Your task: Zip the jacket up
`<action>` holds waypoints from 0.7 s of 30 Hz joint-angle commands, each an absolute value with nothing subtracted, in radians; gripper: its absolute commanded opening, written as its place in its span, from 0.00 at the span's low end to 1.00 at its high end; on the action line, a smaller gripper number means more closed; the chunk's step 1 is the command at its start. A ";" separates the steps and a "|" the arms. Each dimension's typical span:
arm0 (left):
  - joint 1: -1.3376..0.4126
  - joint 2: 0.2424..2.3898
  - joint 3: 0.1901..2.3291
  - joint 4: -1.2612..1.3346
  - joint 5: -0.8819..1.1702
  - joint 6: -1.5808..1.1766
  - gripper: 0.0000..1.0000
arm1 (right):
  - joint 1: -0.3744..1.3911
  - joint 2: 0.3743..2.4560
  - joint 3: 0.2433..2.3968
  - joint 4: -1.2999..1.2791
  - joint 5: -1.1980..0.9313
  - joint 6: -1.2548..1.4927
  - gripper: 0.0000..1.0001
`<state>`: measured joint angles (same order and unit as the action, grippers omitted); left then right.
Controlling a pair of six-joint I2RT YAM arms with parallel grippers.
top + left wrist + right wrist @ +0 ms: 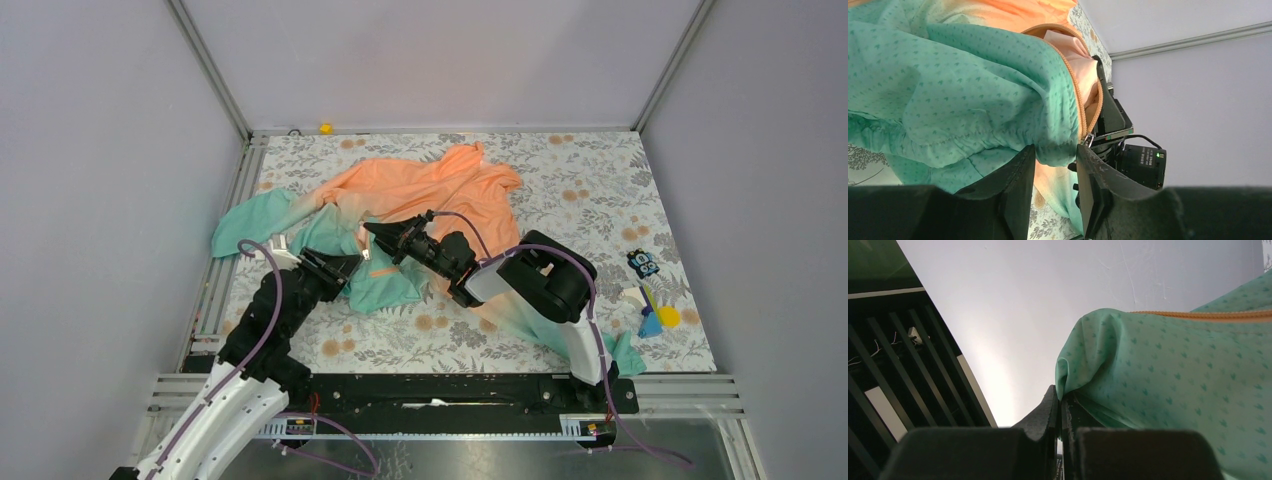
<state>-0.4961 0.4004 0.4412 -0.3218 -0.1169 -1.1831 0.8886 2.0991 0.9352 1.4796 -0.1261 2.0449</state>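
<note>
The jacket (430, 185) lies crumpled on the floral table, orange at the back and teal toward the front. My left gripper (345, 266) is open at the teal hem. In the left wrist view its fingertips (1055, 150) stand apart with a fold of hem (973, 100) hanging just between them. The metal zipper slider (1088, 140) sits at the bottom of the orange zipper (1074, 85), beside the right finger. My right gripper (372, 231) is shut on a teal edge of the jacket (1168, 375); its jaws (1060, 396) pinch the fabric below the zipper line (1208, 315).
A small yellow object (325, 128) lies at the back wall. A blue-black toy (642, 263) and a yellow and blue piece (658, 318) lie at the table's right. Metal rails (225, 260) border the left side. Walls enclose the table.
</note>
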 commanded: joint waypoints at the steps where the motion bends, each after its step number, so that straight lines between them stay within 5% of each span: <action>1: -0.499 0.401 0.405 -0.185 -0.105 -1.192 0.36 | 0.881 2.095 0.975 1.549 -0.142 2.226 0.00; 11: -0.499 0.401 0.394 -0.150 -0.068 -1.104 0.01 | 0.882 2.088 0.975 1.551 -0.141 2.235 0.00; 21: -0.499 0.470 0.471 -0.322 -0.005 -0.799 0.00 | 0.884 2.111 1.047 1.540 -0.126 2.294 0.00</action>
<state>-0.4957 0.4435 0.4259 -0.2520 -0.0555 -0.9657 0.8890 2.1128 0.9745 1.4792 -0.1349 2.0449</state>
